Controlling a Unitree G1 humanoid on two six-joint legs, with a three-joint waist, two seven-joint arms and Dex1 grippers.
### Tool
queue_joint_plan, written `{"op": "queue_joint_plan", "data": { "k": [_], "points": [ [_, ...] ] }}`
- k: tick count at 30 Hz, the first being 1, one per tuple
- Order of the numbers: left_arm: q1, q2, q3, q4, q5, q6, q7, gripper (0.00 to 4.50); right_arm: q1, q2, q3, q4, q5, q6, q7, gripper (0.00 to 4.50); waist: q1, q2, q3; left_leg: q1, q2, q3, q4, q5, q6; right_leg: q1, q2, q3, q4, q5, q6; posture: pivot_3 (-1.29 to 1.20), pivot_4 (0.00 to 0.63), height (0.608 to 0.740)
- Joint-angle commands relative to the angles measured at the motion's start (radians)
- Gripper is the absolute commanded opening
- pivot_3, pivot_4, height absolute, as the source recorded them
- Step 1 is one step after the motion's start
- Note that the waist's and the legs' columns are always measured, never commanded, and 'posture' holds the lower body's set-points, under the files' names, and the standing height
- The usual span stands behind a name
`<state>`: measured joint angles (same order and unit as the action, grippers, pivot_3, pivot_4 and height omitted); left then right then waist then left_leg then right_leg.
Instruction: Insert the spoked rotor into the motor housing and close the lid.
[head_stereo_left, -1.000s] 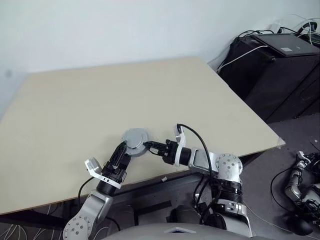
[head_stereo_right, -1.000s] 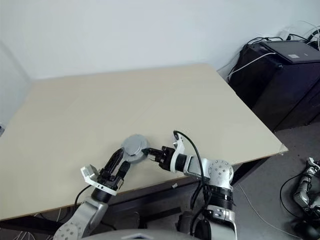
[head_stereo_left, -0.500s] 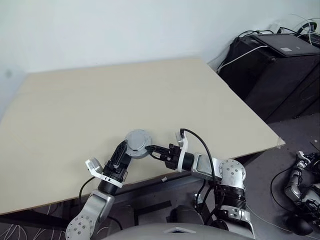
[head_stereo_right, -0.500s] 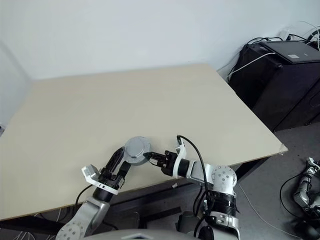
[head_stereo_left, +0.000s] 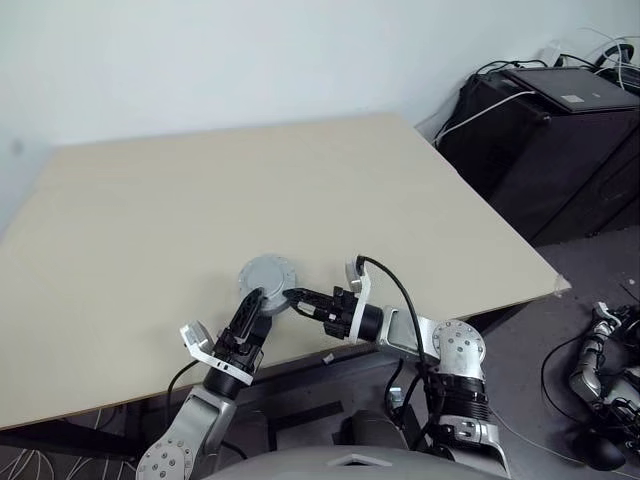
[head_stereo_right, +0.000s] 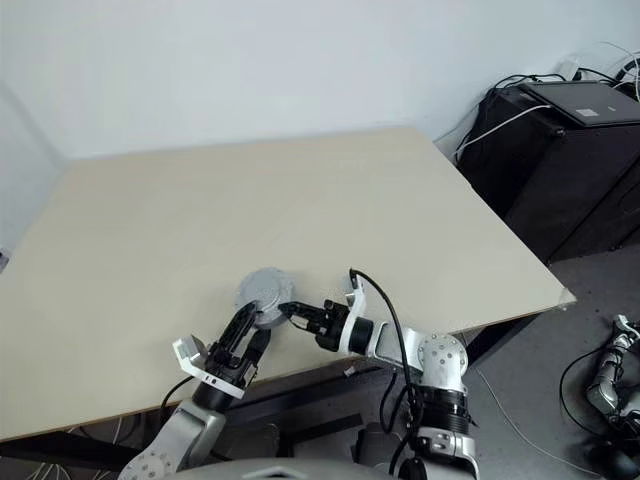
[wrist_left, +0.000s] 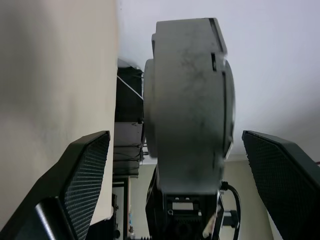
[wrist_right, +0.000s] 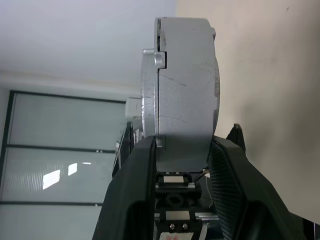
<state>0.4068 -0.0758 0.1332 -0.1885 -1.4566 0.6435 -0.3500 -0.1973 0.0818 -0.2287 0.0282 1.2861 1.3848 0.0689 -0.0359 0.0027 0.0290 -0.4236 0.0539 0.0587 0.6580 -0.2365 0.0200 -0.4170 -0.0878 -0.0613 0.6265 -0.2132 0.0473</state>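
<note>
Motor housing (head_stereo_left: 268, 274), grey lid (wrist_right: 150, 90) seated on it, is clamped edge-on between the right gripper's (head_stereo_left: 297, 297) narrow-set fingers, just above the table (head_stereo_left: 300, 180) near its front edge. The left gripper (head_stereo_left: 250, 308) waits beside it, jaws spread wide on either side of the stack, touching nothing. To finish well, I'd judge, press the faces squarely together so the seam closes evenly. Its flat face looks upward; the short axis runs roughly vertical.
</note>
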Motion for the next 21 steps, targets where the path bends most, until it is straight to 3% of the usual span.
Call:
{"op": "queue_joint_plan", "data": {
  "k": [1,12,15,21],
  "points": [
    [-0.030,-0.044,-0.004,-0.044,-0.014,-0.016,-0.011,4.47,0.012,0.062,0.038,-0.039,0.073,0.001,0.033,1.20,0.000,0.000,0.000,0.000,0.000,0.000,0.000,0.000,0.000,0.000,0.000,0.000,0.000,0.000,0.000,0.00,0.000,0.740],
    [-0.037,-0.044,-0.011,-0.039,-0.016,-0.029,-0.015,4.47,0.027,0.034,0.074,-0.040,0.110,-0.016,0.025,1.20,0.000,0.000,0.000,-0.001,0.000,0.000,0.001,0.000,0.000,-0.001,0.000,0.000,0.000,0.000,0.000,0.00,0.000,0.740],
    [-0.032,-0.044,-0.011,-0.039,-0.018,-0.027,-0.017,3.90,0.026,0.030,0.075,-0.039,0.110,-0.024,0.021,1.20,0.001,0.000,0.000,-0.001,0.000,0.000,0.001,0.000,0.000,0.000,0.000,0.000,0.000,0.000,0.000,0.00,0.000,0.740],
    [-0.026,-0.046,-0.008,-0.039,-0.019,-0.033,-0.020,2.09,0.023,0.022,0.072,-0.032,0.103,-0.041,0.021,1.20,0.000,0.000,0.000,-0.002,0.000,-0.001,0.001,0.000,0.000,-0.001,0.000,-0.001,0.000,0.000,0.000,0.00,0.000,0.740]
  ]
}}
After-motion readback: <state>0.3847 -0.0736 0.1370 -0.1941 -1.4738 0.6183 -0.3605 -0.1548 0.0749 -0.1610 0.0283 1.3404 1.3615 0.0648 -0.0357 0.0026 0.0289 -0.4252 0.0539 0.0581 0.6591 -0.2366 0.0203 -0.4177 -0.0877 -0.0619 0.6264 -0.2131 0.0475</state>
